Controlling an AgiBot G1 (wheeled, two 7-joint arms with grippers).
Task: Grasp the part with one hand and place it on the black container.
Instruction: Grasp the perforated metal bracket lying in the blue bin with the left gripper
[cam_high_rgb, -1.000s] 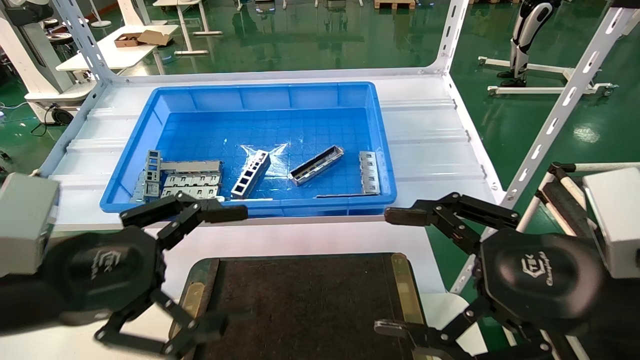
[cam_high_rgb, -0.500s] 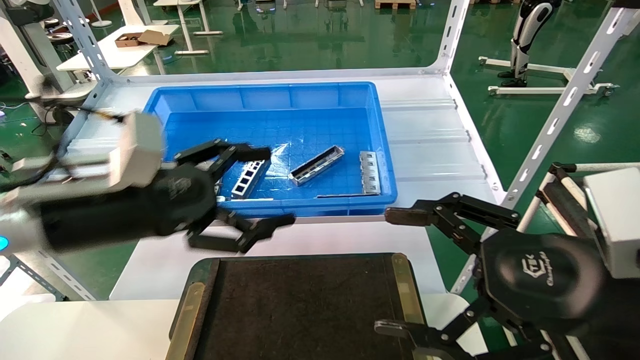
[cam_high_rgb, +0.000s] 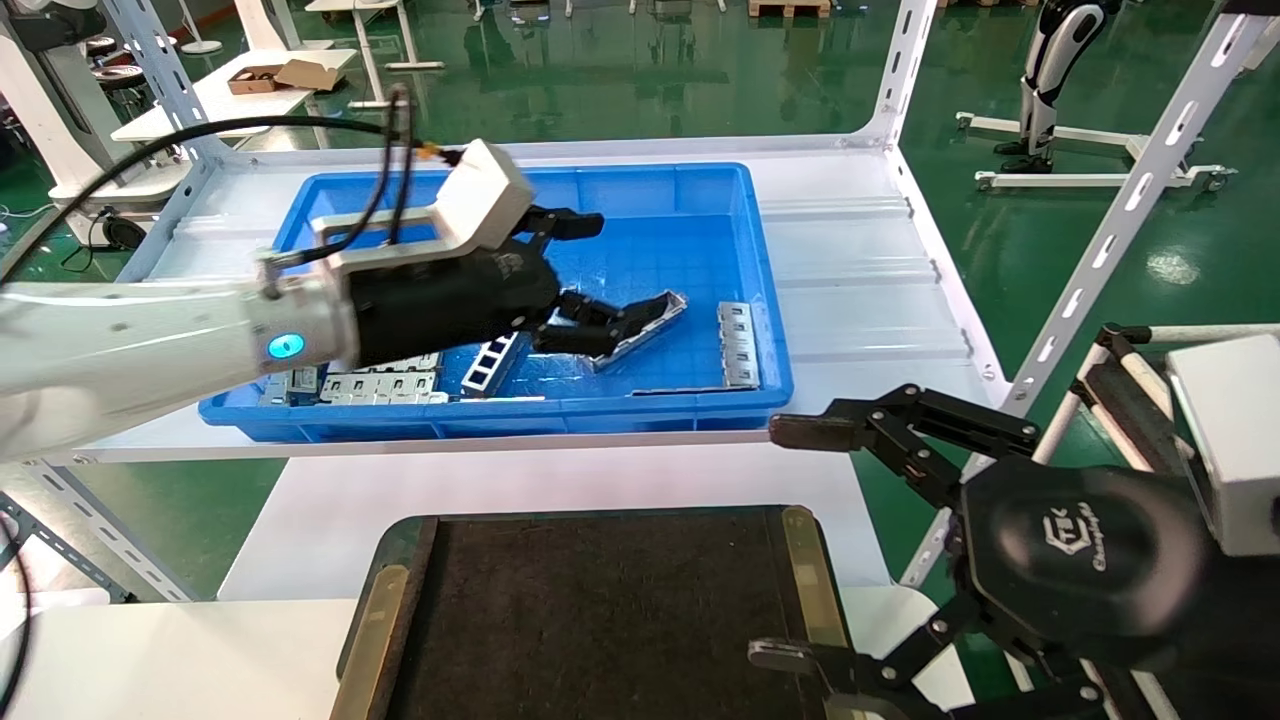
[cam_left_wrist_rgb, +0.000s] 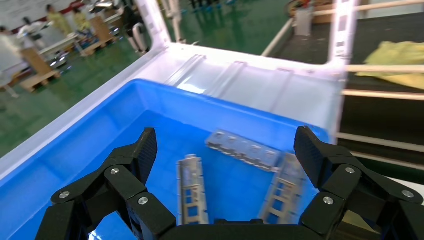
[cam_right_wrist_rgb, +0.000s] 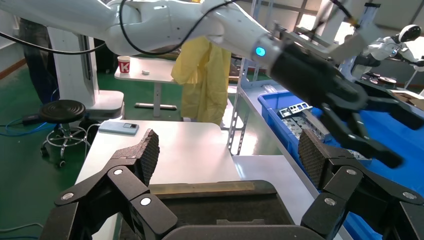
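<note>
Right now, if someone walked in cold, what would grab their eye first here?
The left gripper, open, reaching into the blue bin over the grey part. In front lies the black container, bare. The right gripper hangs open beside its right edge.

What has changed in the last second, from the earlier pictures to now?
The left gripper moved from beside the black container forward and slightly down into the blue bin. It is now open over the part and has grasped nothing. The right gripper, open by the container, and the metal pieces in the bin stayed where they were.
</note>
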